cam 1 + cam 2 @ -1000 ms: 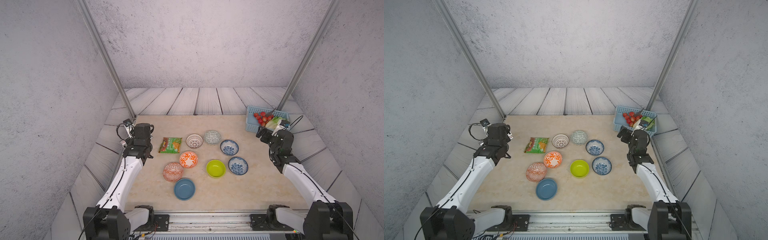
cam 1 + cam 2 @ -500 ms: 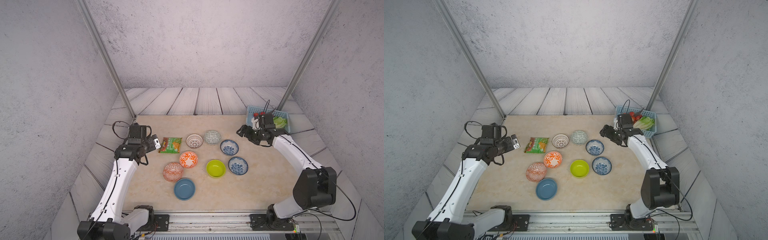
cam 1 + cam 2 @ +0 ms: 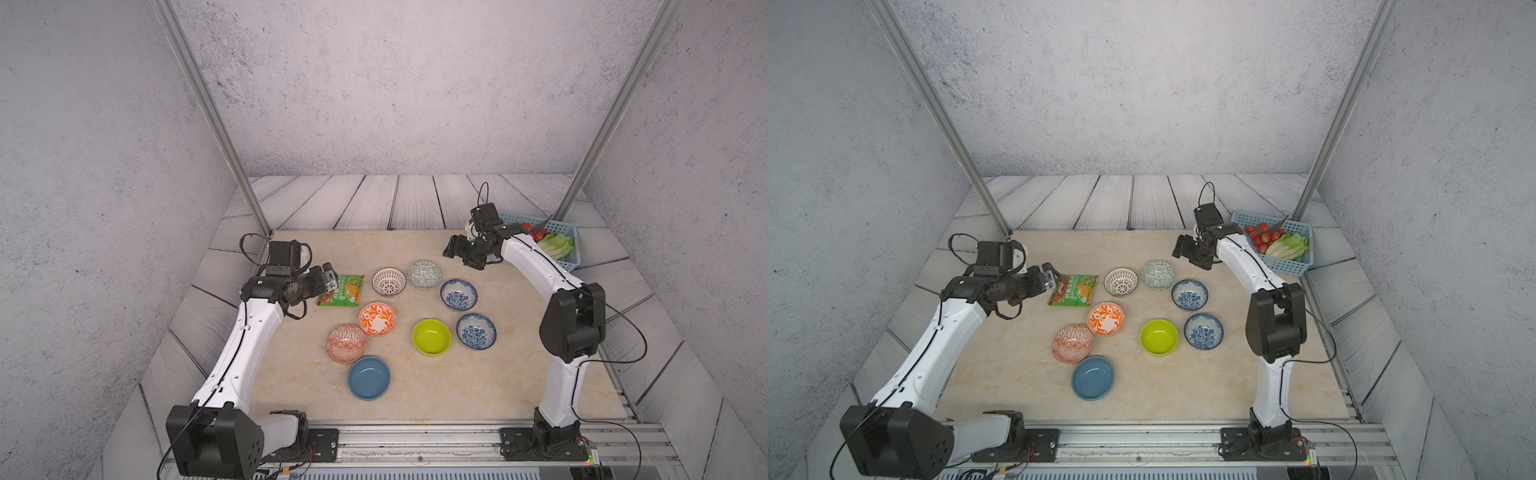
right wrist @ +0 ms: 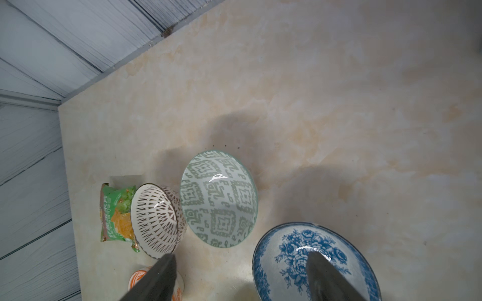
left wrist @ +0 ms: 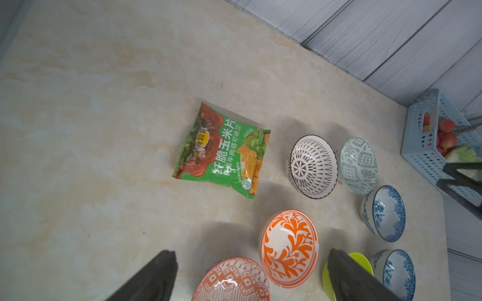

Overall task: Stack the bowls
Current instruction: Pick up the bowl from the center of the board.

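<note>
Both pairs of jaws stand apart, empty: left gripper [image 3: 328,279] by the crinkly snack packet [image 3: 341,291], right gripper [image 3: 455,249] near the grey-green bowl [image 3: 424,273]. Eight glossy round bowls [image 3: 431,336] sit unstacked on the marbled table [image 3: 519,374]. The slotted basket [image 3: 563,228], partly behind the right arm, holds red fruit and lettuce.
</note>
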You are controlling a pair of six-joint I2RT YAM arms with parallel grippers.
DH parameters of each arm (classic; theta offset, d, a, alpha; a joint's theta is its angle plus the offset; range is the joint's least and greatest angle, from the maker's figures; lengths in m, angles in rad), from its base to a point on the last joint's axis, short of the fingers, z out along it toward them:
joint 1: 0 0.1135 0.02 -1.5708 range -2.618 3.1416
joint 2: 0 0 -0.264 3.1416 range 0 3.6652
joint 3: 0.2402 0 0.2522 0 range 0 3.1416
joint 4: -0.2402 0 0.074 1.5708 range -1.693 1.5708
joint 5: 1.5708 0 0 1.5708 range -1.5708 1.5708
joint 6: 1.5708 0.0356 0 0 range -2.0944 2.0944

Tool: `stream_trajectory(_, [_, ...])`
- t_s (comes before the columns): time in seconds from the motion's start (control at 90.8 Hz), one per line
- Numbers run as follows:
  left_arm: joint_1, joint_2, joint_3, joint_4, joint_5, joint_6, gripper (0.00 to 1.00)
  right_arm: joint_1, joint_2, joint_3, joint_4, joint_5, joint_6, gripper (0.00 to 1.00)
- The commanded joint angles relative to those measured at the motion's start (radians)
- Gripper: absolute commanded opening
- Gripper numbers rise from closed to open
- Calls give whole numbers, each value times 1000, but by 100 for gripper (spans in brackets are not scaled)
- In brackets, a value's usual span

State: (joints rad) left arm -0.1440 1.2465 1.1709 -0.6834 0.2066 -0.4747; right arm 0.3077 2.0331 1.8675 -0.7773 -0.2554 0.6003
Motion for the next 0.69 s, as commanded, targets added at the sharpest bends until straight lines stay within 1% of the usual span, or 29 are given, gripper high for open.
stream_trajectory(0.0, [-101,-4,-35,53,-58,-21,100,18,77,107,-108,20,-29,77])
stream_trajectory(0.165, [-156,-40,-145,159,-101,-106,100,25,185,213,-168,18,-73,67])
stream_trajectory(0.231, [-176,-44,-179,203,-121,-125,100,24,214,250,-187,31,-88,56])
stream_trajectory(0.341, [-198,-22,-210,282,-115,-154,100,29,242,277,-191,19,-95,44])
stream_trajectory(0.473, [-217,14,-215,350,-117,-170,100,54,276,299,-187,26,-110,43])
stream_trajectory(0.683, [-219,39,-223,370,-108,-165,100,70,341,356,-245,59,-128,42])
